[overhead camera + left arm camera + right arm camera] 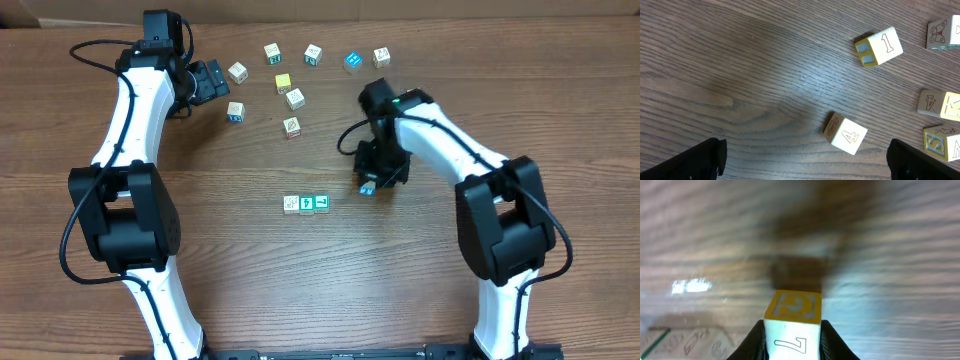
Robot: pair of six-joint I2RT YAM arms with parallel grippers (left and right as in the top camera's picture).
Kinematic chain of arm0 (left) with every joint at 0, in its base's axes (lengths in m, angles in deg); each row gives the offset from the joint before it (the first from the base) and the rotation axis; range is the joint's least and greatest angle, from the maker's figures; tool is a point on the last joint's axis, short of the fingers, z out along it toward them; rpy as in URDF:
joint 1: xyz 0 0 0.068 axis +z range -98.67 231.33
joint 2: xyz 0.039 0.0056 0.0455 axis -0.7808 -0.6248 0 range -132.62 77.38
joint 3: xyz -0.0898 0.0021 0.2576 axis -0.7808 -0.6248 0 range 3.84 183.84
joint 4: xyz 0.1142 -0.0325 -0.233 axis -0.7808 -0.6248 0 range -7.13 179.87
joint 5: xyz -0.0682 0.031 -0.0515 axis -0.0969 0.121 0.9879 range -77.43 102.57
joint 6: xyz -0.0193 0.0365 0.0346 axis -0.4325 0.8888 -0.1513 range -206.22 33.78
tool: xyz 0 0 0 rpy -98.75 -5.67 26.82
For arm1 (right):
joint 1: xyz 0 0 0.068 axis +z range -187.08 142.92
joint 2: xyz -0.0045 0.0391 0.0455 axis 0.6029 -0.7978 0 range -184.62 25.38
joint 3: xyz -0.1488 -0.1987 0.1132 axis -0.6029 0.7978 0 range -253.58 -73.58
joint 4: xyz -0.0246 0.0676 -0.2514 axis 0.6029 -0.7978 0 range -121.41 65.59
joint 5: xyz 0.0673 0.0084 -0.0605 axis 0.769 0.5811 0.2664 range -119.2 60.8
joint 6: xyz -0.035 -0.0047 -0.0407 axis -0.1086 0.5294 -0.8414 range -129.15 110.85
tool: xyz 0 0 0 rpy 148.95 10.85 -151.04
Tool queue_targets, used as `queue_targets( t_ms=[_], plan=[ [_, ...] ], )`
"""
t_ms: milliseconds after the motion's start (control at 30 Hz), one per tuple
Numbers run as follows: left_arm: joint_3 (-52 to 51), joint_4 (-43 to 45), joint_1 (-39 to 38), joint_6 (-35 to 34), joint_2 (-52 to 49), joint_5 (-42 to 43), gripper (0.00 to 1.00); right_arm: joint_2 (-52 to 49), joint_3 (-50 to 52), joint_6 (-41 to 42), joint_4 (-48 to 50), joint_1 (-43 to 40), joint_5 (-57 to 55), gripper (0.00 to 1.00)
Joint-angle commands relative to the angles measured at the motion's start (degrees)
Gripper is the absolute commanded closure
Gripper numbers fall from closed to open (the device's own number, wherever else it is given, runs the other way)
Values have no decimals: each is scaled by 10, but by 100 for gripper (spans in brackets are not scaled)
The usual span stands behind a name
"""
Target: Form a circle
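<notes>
Near the middle of the desk (420,280), a row of three blocks (306,204) lies side by side, each touching the next, the line running left to right. Two of them have green faces up.

Just beyond and to the right of that row, apart from it, the right claw (369,184) points down and is closed on a single block (792,314). Its two fingers press the block's opposite sides. The block has a yellow-bordered face and a 7 drawn on the white side towards the wrist camera. That view is blurred, so I cannot tell whether the block touches the wood.

Farther on, towards the far edge, nine loose blocks (295,98) lie scattered and well apart from the row. Five form a ragged line nearest the far edge, and four sit closer in.

At the far left corner of that scatter, the left claw (210,82) is spread wide and holds nothing. Just ahead of its fingers lies a block marked 4 (846,134), with one marked 1 (879,46) beyond it.
</notes>
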Motion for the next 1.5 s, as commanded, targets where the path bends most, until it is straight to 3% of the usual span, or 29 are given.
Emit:
queue_targets(
  t_ms=[0, 300, 767, 833, 967, 1100, 1467],
  plan=[
    [7, 0, -4, -12, 3, 2, 0, -2, 6, -9, -1, 42, 9, 76],
    [7, 0, -4, -12, 3, 2, 0, -2, 6, -9, 0, 75, 6, 74],
    [7, 0, -4, -12, 3, 2, 0, -2, 6, -9, 14, 78, -23, 48],
    [7, 0, -4, -12, 3, 2, 0, -2, 6, -5, 19, 78, -23, 49],
    [7, 0, -4, -12, 3, 2, 0, -2, 6, 9, 20, 78, -23, 62],
    [7, 0, -4, -12, 3, 2, 0, -1, 6, 8, 25, 78, -23, 68],
    [7, 0, -4, -12, 3, 2, 0, -2, 6, 9, 26, 79, -20, 68]
  ],
)
